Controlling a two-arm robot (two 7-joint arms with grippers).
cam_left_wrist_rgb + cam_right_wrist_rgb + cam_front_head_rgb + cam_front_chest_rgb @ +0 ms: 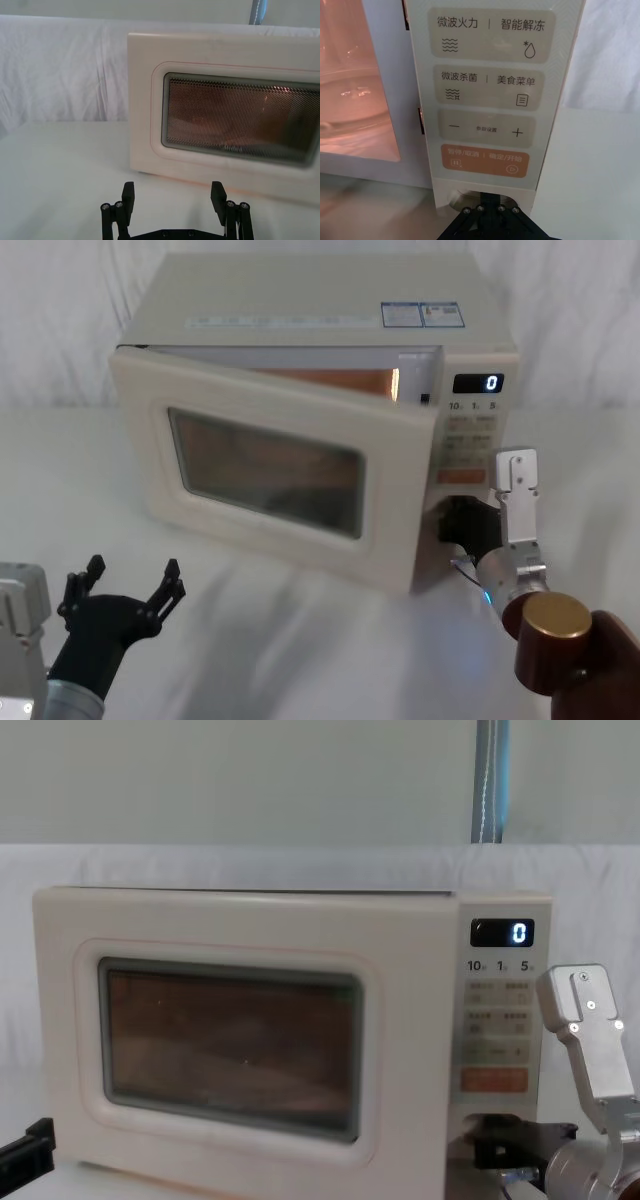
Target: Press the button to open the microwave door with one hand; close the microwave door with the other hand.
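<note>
The microwave door (265, 468) is hanging ajar, swung out toward the left tool (125, 585), which is hovering released over the surface (300, 640). The right tool (468, 523) is sitting against the button (455, 200) under the orange key; can't tell its grip.

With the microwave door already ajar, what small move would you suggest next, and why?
Probably bring the left gripper forward toward the microwave door to start pushing it shut. The door stands swung out at its latch side, the lit cavity showing behind it, so the opening step looks done. The left gripper hangs open in front of the door, apart from it, while the right gripper is at the button below the orange key.
</note>
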